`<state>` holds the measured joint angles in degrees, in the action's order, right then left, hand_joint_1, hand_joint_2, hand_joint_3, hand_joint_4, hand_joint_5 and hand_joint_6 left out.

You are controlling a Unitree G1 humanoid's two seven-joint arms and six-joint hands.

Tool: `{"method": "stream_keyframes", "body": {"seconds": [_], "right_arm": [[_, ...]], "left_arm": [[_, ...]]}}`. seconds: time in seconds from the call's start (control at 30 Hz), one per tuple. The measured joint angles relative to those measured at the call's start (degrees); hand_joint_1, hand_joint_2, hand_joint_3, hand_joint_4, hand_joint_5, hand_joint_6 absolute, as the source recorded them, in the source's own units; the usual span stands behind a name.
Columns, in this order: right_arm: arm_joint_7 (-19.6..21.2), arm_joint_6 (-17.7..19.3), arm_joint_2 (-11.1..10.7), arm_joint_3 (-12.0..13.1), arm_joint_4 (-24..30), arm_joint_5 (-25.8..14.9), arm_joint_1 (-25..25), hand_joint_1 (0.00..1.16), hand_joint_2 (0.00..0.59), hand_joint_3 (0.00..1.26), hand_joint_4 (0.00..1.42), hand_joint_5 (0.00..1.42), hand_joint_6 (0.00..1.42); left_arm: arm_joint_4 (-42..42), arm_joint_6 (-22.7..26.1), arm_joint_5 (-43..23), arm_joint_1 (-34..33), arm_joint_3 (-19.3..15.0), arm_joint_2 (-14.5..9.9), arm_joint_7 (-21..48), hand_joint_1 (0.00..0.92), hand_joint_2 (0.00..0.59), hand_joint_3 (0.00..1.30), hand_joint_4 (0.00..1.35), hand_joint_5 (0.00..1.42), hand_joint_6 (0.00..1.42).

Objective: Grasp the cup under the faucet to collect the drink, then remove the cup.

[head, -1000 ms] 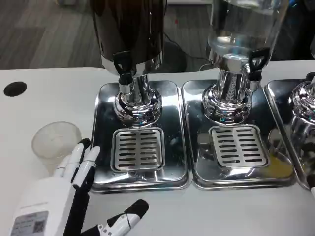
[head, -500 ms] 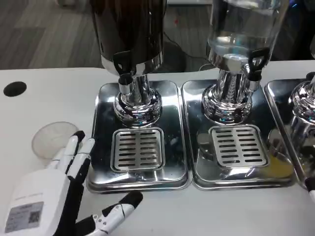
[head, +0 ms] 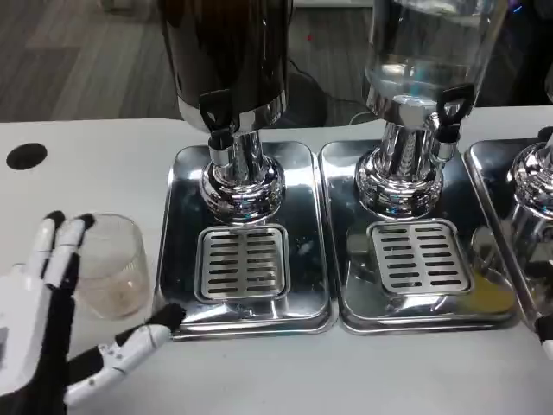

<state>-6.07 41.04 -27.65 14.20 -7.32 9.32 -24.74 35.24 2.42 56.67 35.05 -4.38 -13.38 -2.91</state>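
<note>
A clear plastic cup (head: 112, 264) stands upright on the white table, left of the first steel drip tray (head: 181, 216). My left hand (head: 43, 320) is open at the lower left, its fingers (head: 54, 251) up along the cup's left side and the thumb (head: 130, 346) stretched out below the cup toward the tray's front corner. I cannot tell whether the fingers touch the cup. The dark dispenser's black faucet (head: 216, 117) hangs above the slotted grate (head: 242, 261), with nothing under it. A white sliver of my right hand (head: 547, 341) shows at the right edge.
A second tray (head: 337, 259) with its own grate carries a clear dispenser (head: 423, 52) with a black tap (head: 451, 108). A third chrome stand (head: 536, 186) is at the far right. A black hole (head: 26, 156) marks the table at the far left.
My left hand has slid left and back, from in front of the cup to its left side, uncovering the cup. The thumb followed leftward. The cup has stayed in place.
</note>
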Motion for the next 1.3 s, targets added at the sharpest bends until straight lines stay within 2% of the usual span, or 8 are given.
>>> {"method": "stream_keyframes", "body": {"seconds": [0.33, 0.63, 0.87, 1.03, 1.3], "right_arm": [[-0.1, 0.7, 0.0, -0.1, -0.9, 0.0, -0.3, 0.57, 0.379, 0.31, 0.22, 0.21, 0.02], [-0.3, 1.2, 0.4, -1.5, -1.0, 0.0, -0.7, 0.56, 0.38, 0.31, 0.22, 0.21, 0.02], [-0.5, 1.2, 0.6, -2.0, -0.6, 0.0, -1.3, 0.56, 0.38, 0.31, 0.22, 0.21, 0.02], [-0.7, 1.2, 0.7, -2.5, 0.9, 0.2, -1.5, 0.56, 0.38, 0.32, 0.22, 0.21, 0.02], [-0.8, 0.7, 0.8, -3.6, 1.1, 0.4, -1.0, 0.56, 0.38, 0.32, 0.22, 0.21, 0.02]], "left_arm": [[-2.4, 7.1, -3.1, -5.6, -4.0, 1.1, 0.6, 0.0, 0.044, 0.06, 0.0, 0.19, 0.45], [-7.6, 12.8, -4.6, -13.5, -4.2, 0.1, 2.6, 0.024, 0.053, 0.06, 0.0, 0.23, 0.51], [-13.2, 16.3, -4.2, -18.2, -2.8, -0.7, 2.8, 0.097, 0.059, 0.05, 0.0, 0.26, 0.55], [-17.6, 18.8, -3.7, -22.0, -0.7, -2.0, 2.7, 0.14, 0.056, 0.05, 0.01, 0.29, 0.59], [-23.0, 21.4, -1.4, -26.4, 3.7, -3.4, 2.4, 0.279, 0.07, 0.1, 0.09, 0.36, 0.65]]}}
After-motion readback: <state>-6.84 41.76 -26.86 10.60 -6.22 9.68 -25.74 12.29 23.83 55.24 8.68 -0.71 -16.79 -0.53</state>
